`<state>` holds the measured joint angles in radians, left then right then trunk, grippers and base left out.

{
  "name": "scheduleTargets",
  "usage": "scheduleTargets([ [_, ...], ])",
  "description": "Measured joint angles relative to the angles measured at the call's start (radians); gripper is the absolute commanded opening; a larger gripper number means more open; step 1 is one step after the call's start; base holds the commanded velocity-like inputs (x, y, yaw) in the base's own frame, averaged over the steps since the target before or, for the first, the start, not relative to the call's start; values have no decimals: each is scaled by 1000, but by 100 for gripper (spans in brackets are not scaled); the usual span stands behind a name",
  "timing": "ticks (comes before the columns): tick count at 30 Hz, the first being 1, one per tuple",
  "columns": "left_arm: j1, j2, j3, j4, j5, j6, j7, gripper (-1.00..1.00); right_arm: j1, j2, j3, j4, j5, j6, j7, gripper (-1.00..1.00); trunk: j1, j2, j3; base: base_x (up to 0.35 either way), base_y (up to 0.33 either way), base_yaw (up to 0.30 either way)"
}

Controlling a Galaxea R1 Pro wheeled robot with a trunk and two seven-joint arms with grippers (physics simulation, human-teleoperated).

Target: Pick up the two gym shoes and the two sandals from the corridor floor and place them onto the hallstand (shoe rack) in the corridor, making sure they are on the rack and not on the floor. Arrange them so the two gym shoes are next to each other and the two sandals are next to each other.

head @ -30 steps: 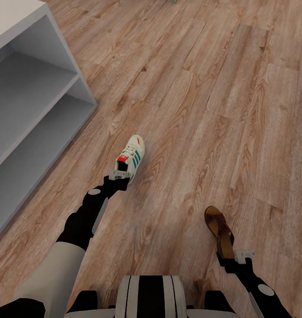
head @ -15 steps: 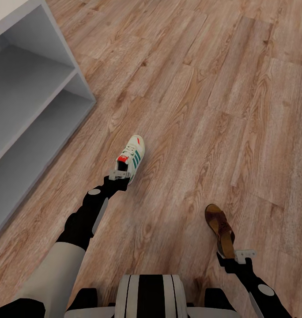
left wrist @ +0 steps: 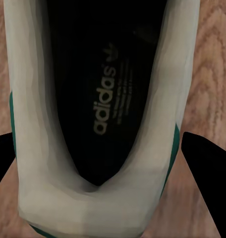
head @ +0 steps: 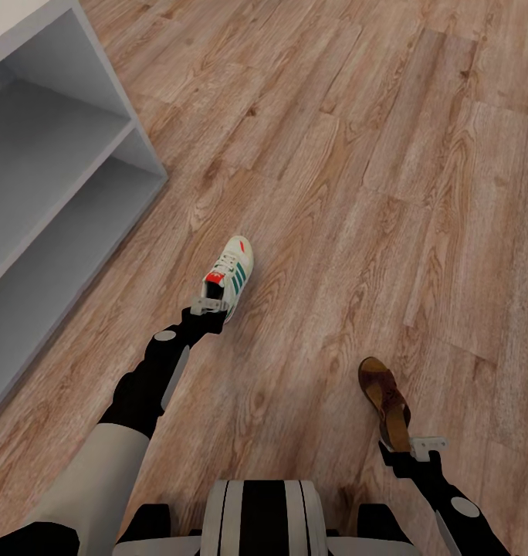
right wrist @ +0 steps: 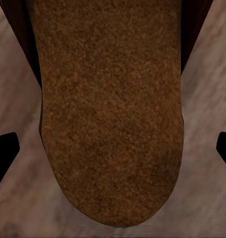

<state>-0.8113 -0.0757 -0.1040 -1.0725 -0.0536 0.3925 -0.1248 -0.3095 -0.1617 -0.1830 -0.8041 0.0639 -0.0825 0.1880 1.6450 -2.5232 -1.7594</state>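
Carrying looks like the step in hand: the left hand (head: 211, 303) holds one gym shoe (head: 233, 274) by its heel, and the right hand (head: 419, 446) holds one sandal (head: 385, 401) by its heel end, both over the corridor floor (head: 357, 170). Whether either sole rests on the planks, I cannot tell. Next comes a swing to the hallstand (head: 55, 193) at far left, whose open tiers wait; the shoe sits nearer it.
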Motion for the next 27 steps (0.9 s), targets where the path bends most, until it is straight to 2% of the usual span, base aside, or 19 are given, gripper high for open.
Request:
scheduleTargets([
  [20, 0, 0, 0, 0, 0, -1, 1, -100, 0, 0, 0, 0, 0, 0, 0, 100, 0, 0, 0, 8, 0, 0],
  [21, 0, 0, 0, 0, 0, -1, 0, -100, 0, 0, 0, 0, 0, 0, 0, -100, 0, 0, 0, 0, 0, 0],
  [27, 0, 0, 0, 0, 0, -1, 1, -100, 0, 0, -1, 0, 1, 0, -2, -100, 0, 0, 0, 0, 0, 0],
])
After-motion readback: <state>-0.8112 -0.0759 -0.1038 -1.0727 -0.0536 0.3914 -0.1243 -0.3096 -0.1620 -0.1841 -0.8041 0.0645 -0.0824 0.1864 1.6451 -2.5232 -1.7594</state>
